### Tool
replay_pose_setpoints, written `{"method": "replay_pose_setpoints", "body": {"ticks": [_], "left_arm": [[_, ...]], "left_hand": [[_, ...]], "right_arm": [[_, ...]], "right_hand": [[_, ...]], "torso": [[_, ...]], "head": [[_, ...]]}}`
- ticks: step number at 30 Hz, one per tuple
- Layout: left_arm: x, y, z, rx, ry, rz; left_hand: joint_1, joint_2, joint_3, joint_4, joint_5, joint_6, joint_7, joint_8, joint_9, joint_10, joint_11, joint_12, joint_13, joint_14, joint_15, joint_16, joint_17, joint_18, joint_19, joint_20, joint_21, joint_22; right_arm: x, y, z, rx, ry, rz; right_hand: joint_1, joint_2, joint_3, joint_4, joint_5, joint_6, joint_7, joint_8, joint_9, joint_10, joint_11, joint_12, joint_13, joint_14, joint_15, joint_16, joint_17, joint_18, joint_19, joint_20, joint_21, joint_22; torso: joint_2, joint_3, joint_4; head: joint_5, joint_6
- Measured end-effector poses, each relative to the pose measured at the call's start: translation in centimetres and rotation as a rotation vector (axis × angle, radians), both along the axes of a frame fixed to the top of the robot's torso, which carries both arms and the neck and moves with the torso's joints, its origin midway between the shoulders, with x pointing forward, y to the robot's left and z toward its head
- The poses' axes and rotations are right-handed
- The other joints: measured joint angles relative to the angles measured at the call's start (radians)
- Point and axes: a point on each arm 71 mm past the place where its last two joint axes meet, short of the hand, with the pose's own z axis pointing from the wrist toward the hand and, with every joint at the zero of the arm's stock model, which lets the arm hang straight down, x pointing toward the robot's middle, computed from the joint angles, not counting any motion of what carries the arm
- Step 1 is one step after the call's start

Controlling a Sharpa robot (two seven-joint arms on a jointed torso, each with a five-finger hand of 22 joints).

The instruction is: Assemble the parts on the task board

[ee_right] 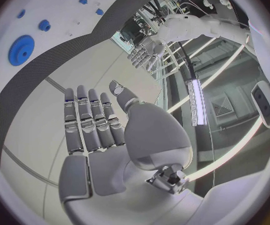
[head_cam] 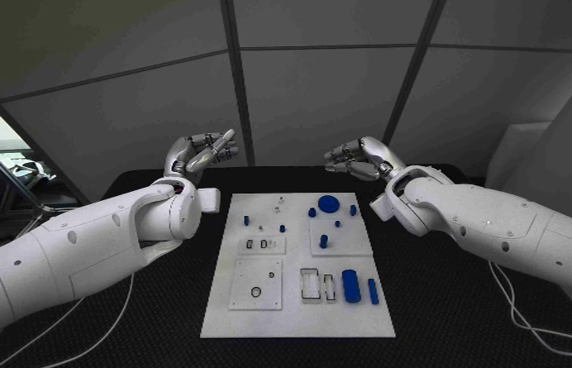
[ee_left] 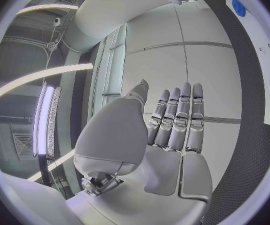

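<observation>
Here task board [head_cam: 298,302] between raised empty hands.

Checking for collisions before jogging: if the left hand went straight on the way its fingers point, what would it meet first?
Probably nothing on the table: the left hand, open and empty, points across the table toward the right hand. The task board lies off that line. Depth unclear.
</observation>
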Motion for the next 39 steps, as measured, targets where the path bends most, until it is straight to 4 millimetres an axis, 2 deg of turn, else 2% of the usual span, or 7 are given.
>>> {"method": "replay_pose_setpoints", "body": {"ticks": [2, 5, 7, 15, 18, 26, 39], "left_arm": [[-0.3, 0.2, 0.2, 0.001, -0.005, -0.013], [-0.9, 0.2, 0.5, 0.002, -0.014, -0.041], [-1.3, 0.1, 0.8, 0.002, -0.019, -0.060], [-3.3, -0.6, 1.8, 0.001, -0.035, -0.140], [-3.9, -1.1, 2.1, -0.004, -0.039, -0.167], [-4.8, -2.2, 2.5, -0.014, -0.043, -0.215], [-5.1, -2.6, 2.7, -0.019, -0.040, -0.240]], "left_hand": [[0.002, -0.002, 0.001, -0.012, 0.000, 0.017, -0.008, 0.000, -0.003, 0.027, -0.009, 0.000, 0.000, 0.033, -0.011, 0.000, 0.008, -0.063, 0.020, -0.010, 0.012, 0.004], [0.011, -0.003, 0.006, -0.022, 0.000, 0.038, -0.017, 0.000, -0.007, 0.061, -0.019, 0.000, 0.001, 0.064, -0.022, 0.004, 0.018, -0.059, 0.040, -0.023, 0.021, 0.006], [0.011, -0.003, 0.009, -0.030, 0.000, 0.048, -0.016, 0.000, -0.008, 0.074, -0.025, -0.002, 0.001, 0.079, -0.027, 0.004, 0.024, -0.006, 0.052, -0.027, 0.029, 0.008], [0.015, -0.007, 0.009, -0.037, 0.000, 0.051, -0.019, -0.012, -0.011, 0.083, -0.027, -0.016, 0.001, 0.088, -0.033, 0.002, 0.033, -0.006, 0.067, -0.032, 0.038, 0.011], [0.015, -0.007, 0.009, -0.037, 0.000, 0.051, -0.019, -0.017, -0.012, 0.083, -0.027, -0.024, 0.000, 0.088, -0.033, -0.008, 0.033, -0.006, 0.067, -0.032, 0.038, 0.011], [0.015, -0.007, 0.009, -0.037, 0.000, 0.055, -0.016, -0.020, -0.012, 0.083, -0.027, -0.036, -0.001, 0.085, -0.029, -0.019, 0.034, -0.006, 0.067, -0.032, 0.038, 0.011], [0.015, -0.007, 0.007, -0.039, 0.000, 0.055, -0.016, -0.032, -0.013, 0.086, -0.023, -0.040, -0.001, 0.078, -0.022, -0.029, 0.035, -0.007, 0.067, -0.032, 0.038, 0.011]], "right_arm": [[0.1, 0.0, 0.5, -0.046, -0.030, 0.011], [0.3, 0.1, 1.3, -0.126, -0.075, 0.032], [0.4, 0.3, 1.8, -0.174, -0.096, 0.045], [-0.1, 1.7, 2.3, -0.415, -0.149, 0.108], [-0.3, 2.2, 2.2, -0.504, -0.164, 0.125], [-0.6, 3.2, 1.9, -0.693, -0.193, 0.146], [-0.6, 3.9, 1.5, -0.825, -0.210, 0.146]], "right_hand": [[0.005, -0.005, 0.013, -0.004, 0.000, 0.025, -0.004, 0.000, -0.001, 0.031, -0.006, -0.008, 0.000, 0.038, -0.009, 0.000, 0.003, 0.000, 0.027, -0.009, 0.015, 0.004], [0.009, -0.009, 0.030, -0.008, 0.000, 0.057, -0.011, -0.006, -0.001, 0.073, -0.016, -0.017, 0.001, 0.094, -0.025, 0.010, 0.010, 0.000, 0.068, -0.025, 0.042, 0.014], [0.013, -0.014, 0.039, -0.011, 0.000, 0.077, -0.016, -0.009, -0.001, 0.100, -0.024, -0.020, 0.002, 0.134, -0.037, 0.015, 0.017, 0.000, 0.098, -0.038, 0.068, 0.025], [0.021, -0.053, 0.050, -0.010, 0.005, 0.137, -0.042, -0.024, -0.001, 0.186, -0.058, -0.047, 0.004, 0.333, -0.094, 0.076, 0.071, 0.000, 0.216, -0.107, 0.239, 0.116], [0.015, -0.087, 0.060, 0.000, 0.016, 0.189, -0.064, -0.038, 0.000, 0.246, -0.085, -0.063, 0.009, 0.427, -0.136, 0.203, 0.174, 0.000, 0.281, -0.154, 0.423, 0.226], [-0.007, -0.109, 0.079, 0.019, 0.006, 0.185, -0.067, -0.052, 0.000, 0.213, -0.089, -0.067, 0.008, 0.435, -0.141, 0.343, 0.278, 0.000, 0.277, -0.161, 0.534, 0.300], [-0.009, -0.131, 0.092, 0.045, 0.001, 0.149, -0.067, -0.052, 0.000, 0.169, -0.079, -0.067, 0.014, 0.435, -0.141, 0.500, 0.383, 0.000, 0.334, -0.157, 0.732, 0.534]], "torso": [[0.007, -0.0003, 0.0025], [0.020, -0.0006, 0.0074], [0.030, -0.0011, 0.0109], [0.078, -0.0047, 0.0258], [0.097, -0.0064, 0.0327], [0.134, -0.0093, 0.0479], [0.156, -0.0091, 0.0533]], "head": [[-0.002, 0.000], [-0.007, 0.001], [-0.011, 0.003], [-0.026, 0.021], [-0.034, 0.028], [-0.048, 0.037], [-0.052, 0.043]]}}
